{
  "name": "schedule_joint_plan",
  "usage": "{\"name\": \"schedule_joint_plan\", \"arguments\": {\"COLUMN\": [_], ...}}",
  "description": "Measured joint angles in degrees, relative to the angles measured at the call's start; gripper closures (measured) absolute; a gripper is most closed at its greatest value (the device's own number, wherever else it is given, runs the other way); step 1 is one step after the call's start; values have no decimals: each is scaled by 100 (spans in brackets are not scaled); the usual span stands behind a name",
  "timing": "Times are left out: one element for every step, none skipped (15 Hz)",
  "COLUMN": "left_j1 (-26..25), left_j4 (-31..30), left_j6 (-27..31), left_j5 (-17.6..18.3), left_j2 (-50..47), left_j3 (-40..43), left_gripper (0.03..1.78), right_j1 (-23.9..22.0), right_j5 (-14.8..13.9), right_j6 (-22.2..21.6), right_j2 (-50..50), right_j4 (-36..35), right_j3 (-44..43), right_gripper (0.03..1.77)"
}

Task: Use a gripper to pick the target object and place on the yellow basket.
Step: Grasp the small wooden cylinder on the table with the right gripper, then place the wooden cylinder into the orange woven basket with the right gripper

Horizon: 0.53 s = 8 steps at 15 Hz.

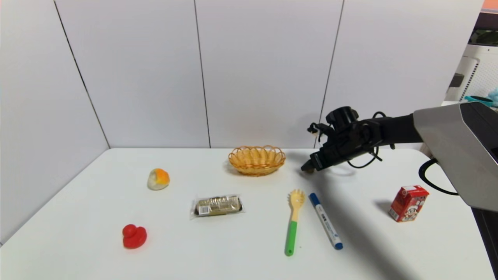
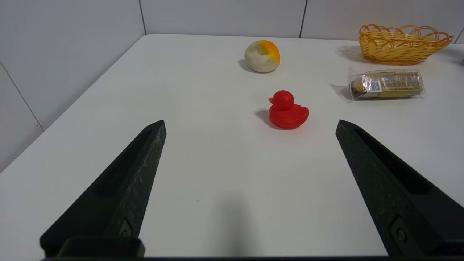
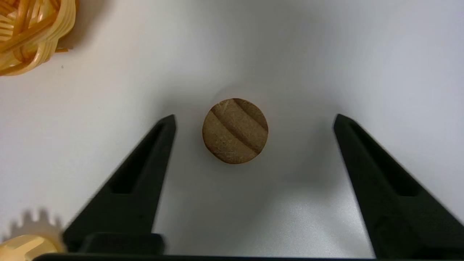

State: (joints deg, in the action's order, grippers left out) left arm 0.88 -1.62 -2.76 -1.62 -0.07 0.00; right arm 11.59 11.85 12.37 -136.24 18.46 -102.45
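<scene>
Reaching in from the right edge of the head view, the right arm (image 1: 393,130) angles down and toward frame centre, grey casing at far right, loose cables hanging under the wrist. The right gripper (image 1: 307,169) sits low over the tabletop (image 1: 249,252), just right of the yellow basket (image 1: 256,159), which stands at upper centre near the back wall. A speck of the target object (image 1: 310,170) shows at the fingertips. Across the white tabletop: orange-and-white lump (image 1: 158,179) and red duck (image 1: 134,236) on the left, wrapped snack bar (image 1: 217,205) at centre, green-handled pasta spoon (image 1: 293,221) and blue marker (image 1: 325,221) below the gripper, red carton (image 1: 408,203) on the right. White panelled walls behind and at left.

Left wrist view: left gripper (image 2: 250,125) is level, pointing out over the tabletop, fingers (image 2: 123,192) wide apart, nothing between them. Duck, lump, snack bar and basket lie ahead of it, well apart from it.

Right wrist view: right gripper's fingers (image 3: 141,174) are apart, straddling the target object, a tan-brown disc face sitting on the tabletop at frame centre. Gaps on both sides; no contact visible. Basket rim at upper left, pasta spoon head at lower left.
</scene>
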Motion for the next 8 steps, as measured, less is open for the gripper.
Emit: {"name": "schedule_joint_plan", "arguments": {"left_j1": [0,0,0,0,0,0,0,0], "left_j4": [0,-2,0,0,-2,0,-2,0], "left_j6": [0,0,-2,0,0,-2,-2,-2], "left_j5": [0,-2,0,-2,2,0,0,-2], "left_j2": [0,0,0,0,0,0,0,0], "left_j3": [0,0,0,0,0,0,0,0], "left_gripper": [12,12,12,12,12,12,12,12], "right_j1": [-2,-7,-7,-10,-16,-18,-20,-20], "right_j5": [0,7,11,9,5,7,11,18], "right_j6": [2,2,2,2,2,2,7,7], "right_j2": [-13,-26,-37,-41,-48,-48,-48,-44], "right_j4": [0,0,1,4,6,4,4,0], "right_j3": [-2,-6,-6,-6,-6,-2,2,2], "right_gripper": [60,73,85,95,104,133,133,133]}}
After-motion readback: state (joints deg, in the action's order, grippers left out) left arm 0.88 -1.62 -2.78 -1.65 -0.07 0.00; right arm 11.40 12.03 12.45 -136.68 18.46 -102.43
